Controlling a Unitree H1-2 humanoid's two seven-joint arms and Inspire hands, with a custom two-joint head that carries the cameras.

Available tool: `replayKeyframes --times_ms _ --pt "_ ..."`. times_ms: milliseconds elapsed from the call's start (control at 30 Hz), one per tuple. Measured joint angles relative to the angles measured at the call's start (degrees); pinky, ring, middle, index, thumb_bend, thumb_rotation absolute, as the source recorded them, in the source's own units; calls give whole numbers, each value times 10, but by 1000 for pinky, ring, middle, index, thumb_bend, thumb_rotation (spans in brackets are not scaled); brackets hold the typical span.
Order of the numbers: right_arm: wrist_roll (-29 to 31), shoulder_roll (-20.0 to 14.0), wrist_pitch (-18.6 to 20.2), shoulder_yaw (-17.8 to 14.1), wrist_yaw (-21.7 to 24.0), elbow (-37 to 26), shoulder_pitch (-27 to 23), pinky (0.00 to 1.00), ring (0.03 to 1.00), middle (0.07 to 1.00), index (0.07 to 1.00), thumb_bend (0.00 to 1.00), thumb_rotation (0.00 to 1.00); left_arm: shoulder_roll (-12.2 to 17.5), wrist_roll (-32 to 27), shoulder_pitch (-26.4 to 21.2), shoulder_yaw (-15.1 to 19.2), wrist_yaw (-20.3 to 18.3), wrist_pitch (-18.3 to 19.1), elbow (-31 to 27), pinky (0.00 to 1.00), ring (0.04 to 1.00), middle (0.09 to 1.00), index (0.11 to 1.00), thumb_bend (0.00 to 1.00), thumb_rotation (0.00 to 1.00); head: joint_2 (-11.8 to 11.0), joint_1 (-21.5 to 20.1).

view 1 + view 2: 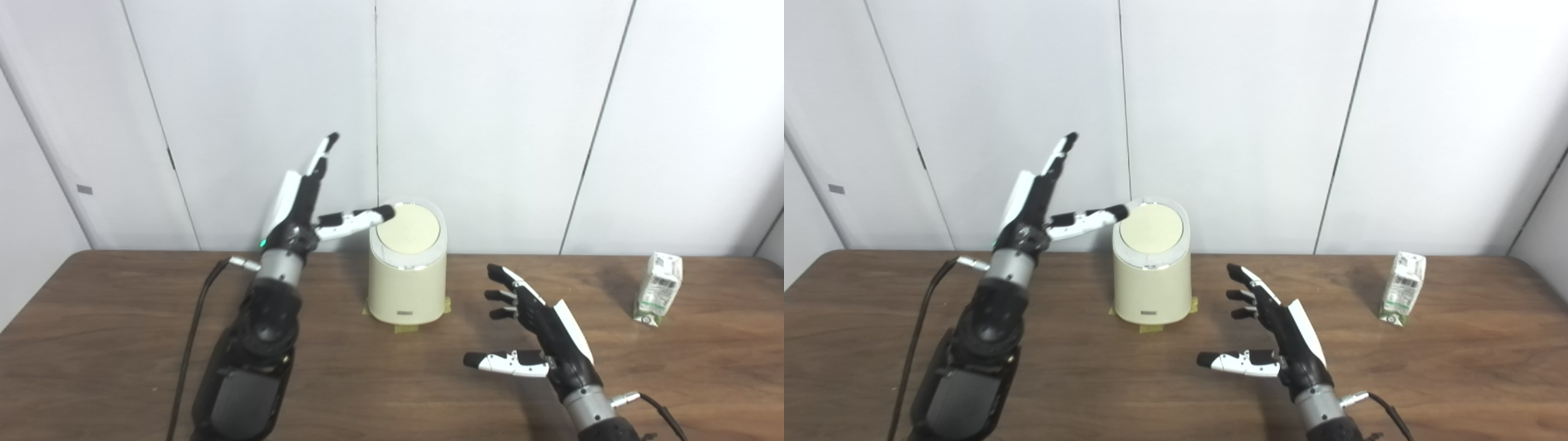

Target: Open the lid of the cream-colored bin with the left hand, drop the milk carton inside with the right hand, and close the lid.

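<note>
The cream-colored bin (407, 288) stands upright at the middle back of the table, its round lid (408, 228) closed and sloping toward me. My left hand (304, 208) is open and raised just left of the bin, its thumb tip (384, 212) reaching to the lid's left edge and its fingers pointing up. The milk carton (658, 288) stands upright at the far right of the table; it also shows in the right eye view (1403, 288). My right hand (539, 340) is open and empty above the table, right of the bin and well left of the carton.
The wooden table (392, 380) runs across the view, white wall panels behind it. Yellow tape tabs (405, 328) mark the bin's base. A black cable (193, 343) runs along my left arm.
</note>
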Motion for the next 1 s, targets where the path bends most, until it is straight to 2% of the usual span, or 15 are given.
replayKeyframes --times_ms 233,433,533,600,833,1000 --pt "0 1 1 0 0 -2 0 690 808 899 879 797 216 -9 30 -40 -22 10 23 40 829 1000 1000 1000 918 352 3 -5" --pt "0 3 1 0 0 -2 0 685 805 898 878 794 219 -15 57 -49 -50 25 26 88 937 1000 1000 1000 911 355 3 -7" --pt "1 3 1 -1 0 -2 0 691 811 902 879 793 220 -14 98 -54 -77 48 26 119 991 1000 1000 1000 899 324 2 -8" --pt "1 5 1 0 0 -2 0 686 809 900 878 795 218 -13 119 -59 -87 64 26 138 999 1000 1000 1000 884 264 3 -10" --pt "1 7 4 -1 0 -12 0 687 803 898 880 801 235 -12 140 -69 -94 105 19 175 1000 1000 1000 1000 851 171 4 -15" --pt "2 8 4 -1 0 -15 0 683 799 898 878 802 230 -7 145 -69 -102 113 14 193 1000 1000 1000 1000 827 141 7 -16"
